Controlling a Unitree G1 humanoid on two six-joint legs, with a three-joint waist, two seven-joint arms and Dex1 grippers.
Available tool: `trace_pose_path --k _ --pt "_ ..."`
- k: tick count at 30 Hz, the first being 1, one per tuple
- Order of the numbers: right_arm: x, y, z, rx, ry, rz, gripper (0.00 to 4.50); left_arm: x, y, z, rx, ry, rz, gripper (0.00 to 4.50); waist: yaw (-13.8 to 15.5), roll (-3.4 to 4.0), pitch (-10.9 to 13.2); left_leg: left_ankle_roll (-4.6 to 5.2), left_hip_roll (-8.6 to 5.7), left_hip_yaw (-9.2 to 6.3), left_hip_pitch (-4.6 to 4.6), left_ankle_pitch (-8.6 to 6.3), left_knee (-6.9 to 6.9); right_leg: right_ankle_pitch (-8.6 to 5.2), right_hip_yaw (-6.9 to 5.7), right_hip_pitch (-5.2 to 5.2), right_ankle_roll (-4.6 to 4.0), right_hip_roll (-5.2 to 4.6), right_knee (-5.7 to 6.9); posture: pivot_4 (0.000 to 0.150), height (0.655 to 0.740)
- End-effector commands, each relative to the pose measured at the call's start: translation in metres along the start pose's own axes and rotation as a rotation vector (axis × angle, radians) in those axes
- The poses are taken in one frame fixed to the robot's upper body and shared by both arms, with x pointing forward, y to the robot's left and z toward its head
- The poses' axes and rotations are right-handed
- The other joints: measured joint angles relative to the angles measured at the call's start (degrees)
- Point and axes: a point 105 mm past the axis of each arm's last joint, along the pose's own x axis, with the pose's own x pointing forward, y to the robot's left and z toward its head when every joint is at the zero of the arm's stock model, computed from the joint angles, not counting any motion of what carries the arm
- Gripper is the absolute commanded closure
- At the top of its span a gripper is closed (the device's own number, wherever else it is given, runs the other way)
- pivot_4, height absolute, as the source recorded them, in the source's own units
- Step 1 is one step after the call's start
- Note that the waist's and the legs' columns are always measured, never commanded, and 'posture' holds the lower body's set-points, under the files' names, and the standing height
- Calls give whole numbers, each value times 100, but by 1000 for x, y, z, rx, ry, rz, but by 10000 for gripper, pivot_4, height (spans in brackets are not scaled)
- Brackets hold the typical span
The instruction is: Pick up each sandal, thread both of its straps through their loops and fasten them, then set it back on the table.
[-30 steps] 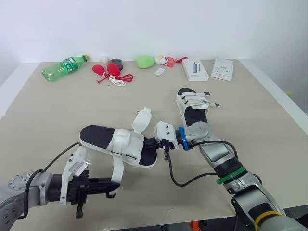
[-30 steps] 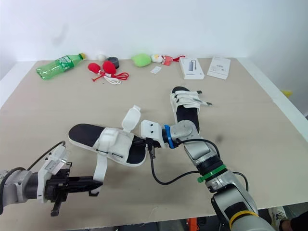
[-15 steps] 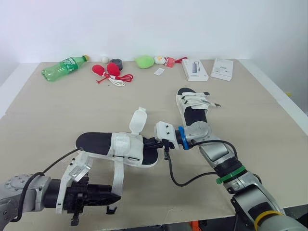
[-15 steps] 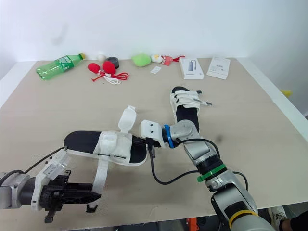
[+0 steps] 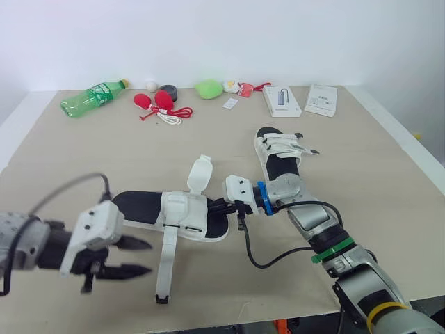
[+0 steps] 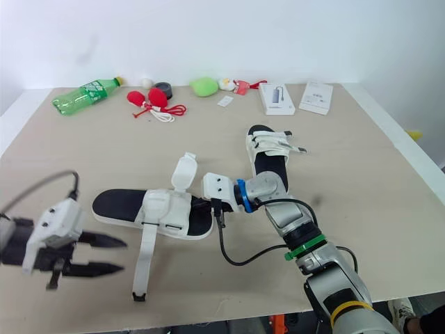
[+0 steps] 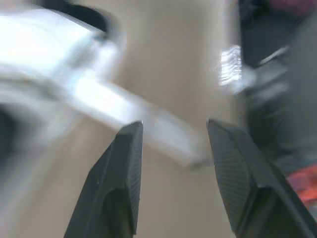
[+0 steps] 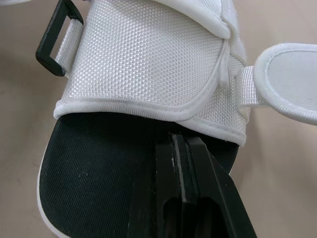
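Left eye view: our right gripper [image 5: 221,207] has its shut fingers resting on the toe of the near sandal [image 5: 174,212], which lies on the bench [image 5: 83,160]. Its loose strap [image 5: 165,261] trails beside our left gripper [image 5: 147,257], fingers apart. We might fumble the limp strap or tug the sandal free. The beige bench, cluttered along its far edge, meets a white wall [image 5: 222,35].

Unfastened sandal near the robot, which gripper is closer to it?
Right. The right gripper lies on the unfastened sandal, touching its black insole. The left gripper hangs open beside the loose strap, apart from it.
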Motion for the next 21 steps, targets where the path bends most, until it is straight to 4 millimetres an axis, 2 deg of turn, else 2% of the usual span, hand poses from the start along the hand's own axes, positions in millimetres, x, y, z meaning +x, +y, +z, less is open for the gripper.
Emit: trace_pose_path --k 1,3,5,7,13,21 --pt "-3 13 -36 76 130 41 45000 14 -12 9 603 -83 73 24034 2 18 -9 0 0 0 0 0 0 0 0 0 0 0 0 1500 7400" --pt "-4 13 -37 75 133 41 45000 15 -16 3 800 -102 121 24034 17 21 -22 2 -2 12 -1 0 -19 8 3 2 -14 -8 -11 1500 7400" --pt "-4 14 -37 74 134 41 45000 21 -29 -17 988 -100 111 24034 16 22 -24 10 -1 30 3 2 -19 0 9 2 0 -18 -9 1500 7400" --pt "-4 15 -37 72 134 40 45000 27 -40 -29 1070 -123 84 24034 16 31 -34 13 -2 40 6 2 -19 0 12 5 0 -24 -10 1500 7400" --pt "-6 15 -37 71 137 37 45000 33 -31 -47 1187 -112 119 24034 60 -13 -60 28 -1 70 6 0 -19 8 20 6 -14 -40 -9 1500 7400" --pt "-6 17 -37 75 135 29 45000 54 -24 -31 1218 -209 174 24034 95 -19 -73 42 0 96 5 -2 -19 9 19 26 -10 -49 4 1500 7400"
